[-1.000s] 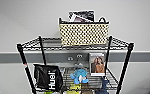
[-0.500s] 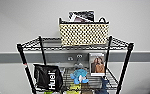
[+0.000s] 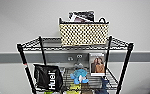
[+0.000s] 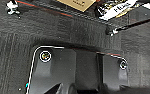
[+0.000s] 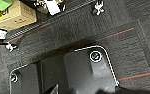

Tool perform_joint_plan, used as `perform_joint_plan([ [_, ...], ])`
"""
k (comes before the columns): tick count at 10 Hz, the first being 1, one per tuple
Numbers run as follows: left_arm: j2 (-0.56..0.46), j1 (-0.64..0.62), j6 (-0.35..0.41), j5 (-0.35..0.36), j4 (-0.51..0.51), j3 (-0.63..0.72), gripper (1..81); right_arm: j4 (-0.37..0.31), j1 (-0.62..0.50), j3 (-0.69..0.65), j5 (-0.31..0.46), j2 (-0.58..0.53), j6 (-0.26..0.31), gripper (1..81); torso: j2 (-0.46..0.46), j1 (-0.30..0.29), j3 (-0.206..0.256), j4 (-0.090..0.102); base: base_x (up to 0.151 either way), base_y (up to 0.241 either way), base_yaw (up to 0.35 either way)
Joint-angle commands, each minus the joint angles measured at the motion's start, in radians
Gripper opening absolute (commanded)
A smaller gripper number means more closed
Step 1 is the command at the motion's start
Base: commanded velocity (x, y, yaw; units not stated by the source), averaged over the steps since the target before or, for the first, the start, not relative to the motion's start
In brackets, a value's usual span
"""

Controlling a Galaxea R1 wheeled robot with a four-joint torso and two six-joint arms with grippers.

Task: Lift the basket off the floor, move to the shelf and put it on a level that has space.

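The cream woven basket (image 3: 84, 33) with its dark rim stands upright on the shelf's (image 3: 23, 59) topmost wire level (image 3: 38, 43), toward the right half, with boxes or books sticking out of it. No gripper touches it. Both wrist views look down at the dark grey carpet floor (image 4: 13, 47) (image 5: 131, 42) and the robot's own dark plate. The shelf's caster wheels (image 4: 12, 6) (image 5: 98, 7) rest on the carpet.
A black "Huel" bag (image 3: 48, 77), a blue soft toy (image 3: 79, 75) and a picture card (image 3: 97, 64) crowd the tier below. A pale wall with a grey band rises behind the rack. Cardboard boxes (image 5: 13, 16) (image 4: 77, 3) sit on the rack's lowest tier.
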State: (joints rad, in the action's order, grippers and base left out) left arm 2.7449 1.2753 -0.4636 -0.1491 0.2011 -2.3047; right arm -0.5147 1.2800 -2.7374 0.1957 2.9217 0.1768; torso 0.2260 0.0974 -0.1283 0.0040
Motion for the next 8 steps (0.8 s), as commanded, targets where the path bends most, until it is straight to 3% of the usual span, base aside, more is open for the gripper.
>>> perform_joint_plan([
  [1, 0.092, -0.029, 0.008, -0.040, 0.078, -0.108, 81.1, 0.016, -0.015, -0.017, 0.004, 0.026, 0.013, 81.1, 0.000, 0.000, 0.000, 0.000, 0.000, 0.000, 0.000],
  [4, 0.184, 0.006, 0.008, -0.040, 0.113, -0.199, 81.1, 0.083, 0.040, -0.037, -0.073, 0.085, 0.016, 81.1, 0.000, 0.000, 0.000, 0.000, 0.000, 0.000, 0.000],
  [8, 0.290, 0.046, 0.008, -0.040, 0.127, -0.371, 81.1, 0.093, 0.098, -0.062, -0.125, 0.130, 0.015, 81.1, 0.000, 0.000, 0.001, 0.000, 0.000, 0.000, 0.000],
])
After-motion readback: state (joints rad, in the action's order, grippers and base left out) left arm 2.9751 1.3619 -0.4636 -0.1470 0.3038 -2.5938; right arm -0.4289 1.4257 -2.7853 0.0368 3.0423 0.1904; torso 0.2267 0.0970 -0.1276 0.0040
